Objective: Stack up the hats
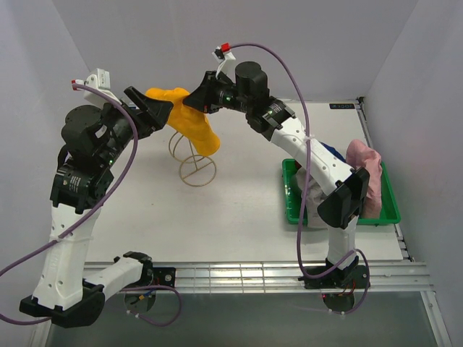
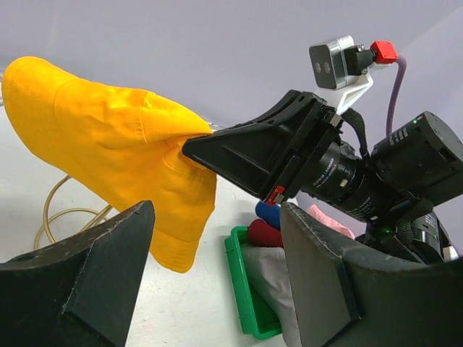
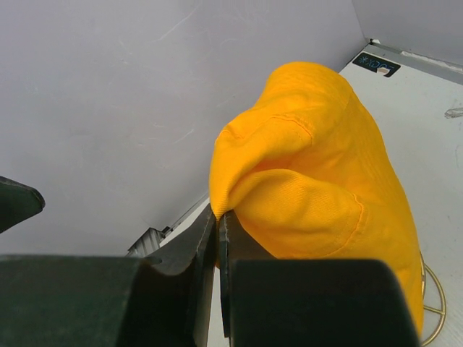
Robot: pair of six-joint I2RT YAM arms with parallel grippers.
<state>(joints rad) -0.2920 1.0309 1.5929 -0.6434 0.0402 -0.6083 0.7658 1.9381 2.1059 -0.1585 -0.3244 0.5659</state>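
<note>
The yellow hat (image 1: 192, 121) hangs above the gold wire stand (image 1: 197, 170) at the back of the table. My right gripper (image 1: 191, 101) is shut on a fold of its fabric at the top; the right wrist view shows the jaws (image 3: 218, 224) pinching the yellow hat (image 3: 318, 166). My left gripper (image 1: 158, 108) is open and empty just left of the hat, which lies beyond its fingers in the left wrist view (image 2: 108, 144). The pink hat (image 1: 366, 172), blue hat (image 2: 268, 214), dark red hat (image 2: 264, 233) and grey hat (image 2: 273, 282) lie in the green tray (image 1: 340, 217).
The stand's round base rests on the white table, left of the tray. The right arm reaches over the tray and hides part of it in the top view. White walls close the back and sides. A slotted rail runs along the near edge.
</note>
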